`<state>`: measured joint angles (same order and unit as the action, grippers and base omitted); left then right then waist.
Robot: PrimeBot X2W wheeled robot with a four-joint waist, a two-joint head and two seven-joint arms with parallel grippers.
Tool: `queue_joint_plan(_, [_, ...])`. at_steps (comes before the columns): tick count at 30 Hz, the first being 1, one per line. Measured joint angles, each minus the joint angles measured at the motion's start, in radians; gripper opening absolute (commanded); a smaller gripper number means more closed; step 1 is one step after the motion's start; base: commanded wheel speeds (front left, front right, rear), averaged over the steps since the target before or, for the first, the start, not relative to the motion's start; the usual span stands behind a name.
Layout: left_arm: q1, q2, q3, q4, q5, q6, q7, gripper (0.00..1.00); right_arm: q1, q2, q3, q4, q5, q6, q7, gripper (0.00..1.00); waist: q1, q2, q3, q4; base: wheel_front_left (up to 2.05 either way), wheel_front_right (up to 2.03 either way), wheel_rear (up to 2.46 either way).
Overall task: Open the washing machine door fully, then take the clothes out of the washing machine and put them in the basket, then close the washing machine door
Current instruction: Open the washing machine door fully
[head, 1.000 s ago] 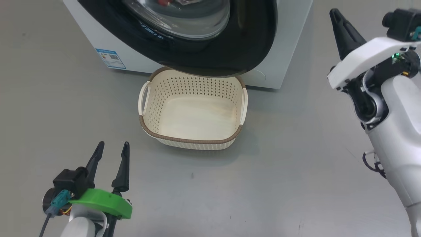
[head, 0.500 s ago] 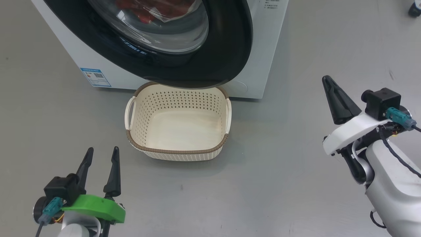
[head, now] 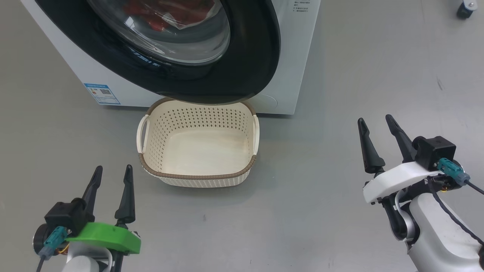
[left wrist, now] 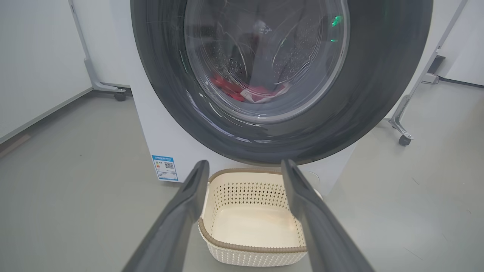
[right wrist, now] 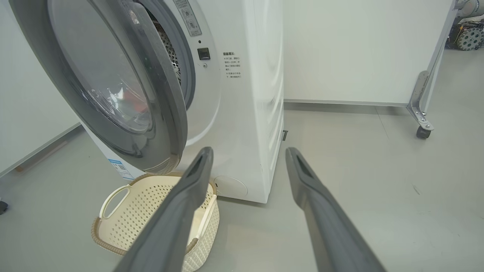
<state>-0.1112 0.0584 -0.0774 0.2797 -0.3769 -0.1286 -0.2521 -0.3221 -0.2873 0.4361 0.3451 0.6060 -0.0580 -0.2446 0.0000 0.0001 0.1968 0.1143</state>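
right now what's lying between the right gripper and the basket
Nothing but bare grey floor. In the head view the stretch from the right gripper across to the basket has no object on it.

right gripper [head: 374, 118]: I brought it down low | fingers [head: 368, 147]: apart now | head cam: shifted too, I think
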Motion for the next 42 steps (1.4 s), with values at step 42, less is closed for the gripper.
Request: queue_joint_plan(42, [0.032, -0.006, -0.007, -0.021, 0.028, 0.0, 0.0, 1.0, 0.187, 0.053, -0.116, -0.177, -0.088, -0.033, -0.007, 1.0, 0.0, 0.0, -0.014, -0.013, 0.0, 0.0, 0.0])
